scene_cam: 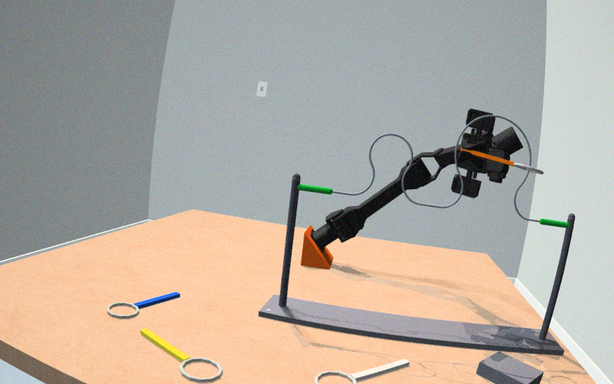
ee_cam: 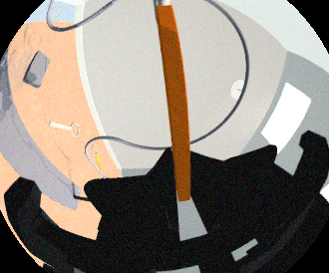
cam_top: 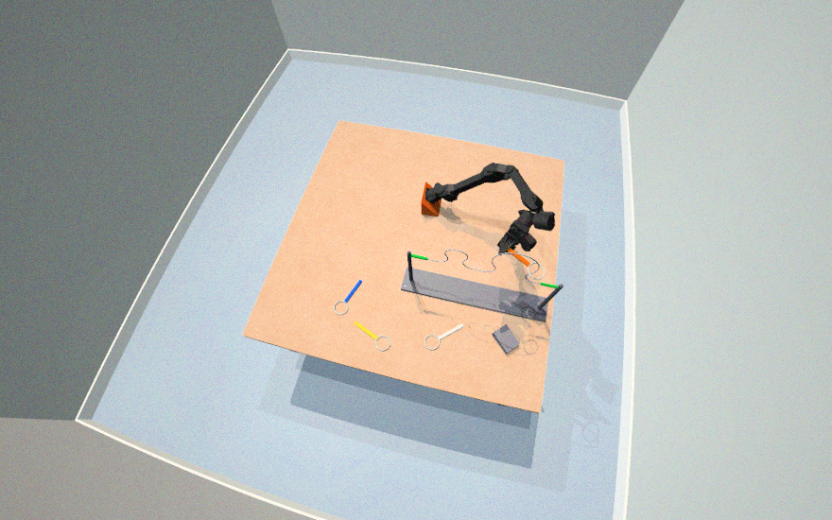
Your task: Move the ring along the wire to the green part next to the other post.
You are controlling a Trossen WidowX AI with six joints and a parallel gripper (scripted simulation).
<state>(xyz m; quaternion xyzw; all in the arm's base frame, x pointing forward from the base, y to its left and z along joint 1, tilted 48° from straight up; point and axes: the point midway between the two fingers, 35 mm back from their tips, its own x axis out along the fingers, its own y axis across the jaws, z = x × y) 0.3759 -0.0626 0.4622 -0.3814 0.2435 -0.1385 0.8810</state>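
Note:
My gripper (cam_top: 506,249) (scene_cam: 472,152) (ee_cam: 172,151) is shut on the orange handle (cam_top: 518,257) (scene_cam: 488,156) (ee_cam: 174,90) near its free end. The pale ring (cam_top: 535,278) (scene_cam: 541,172) is nearly edge-on in the exterior view, around the thin grey wire (scene_cam: 390,135) (ee_cam: 247,65) on the right descent of its big loop. The gap between ring and wire is too small to tell. The right green part (cam_top: 549,285) (scene_cam: 554,223) lies lower, beside the right post (scene_cam: 557,276). The left green part (cam_top: 419,256) (scene_cam: 315,189) is beside the left post (scene_cam: 289,243).
The dark base (cam_top: 458,290) (scene_cam: 371,324) bears both posts. In front lie a grey block (cam_top: 505,339) (scene_cam: 509,369) (ee_cam: 37,70), a white-handled ring tool (cam_top: 450,332) and a yellow-handled one (cam_top: 366,330). A blue-handled one (cam_top: 354,290) lies at the left. The wire's big loop rises in front of the gripper in the exterior view.

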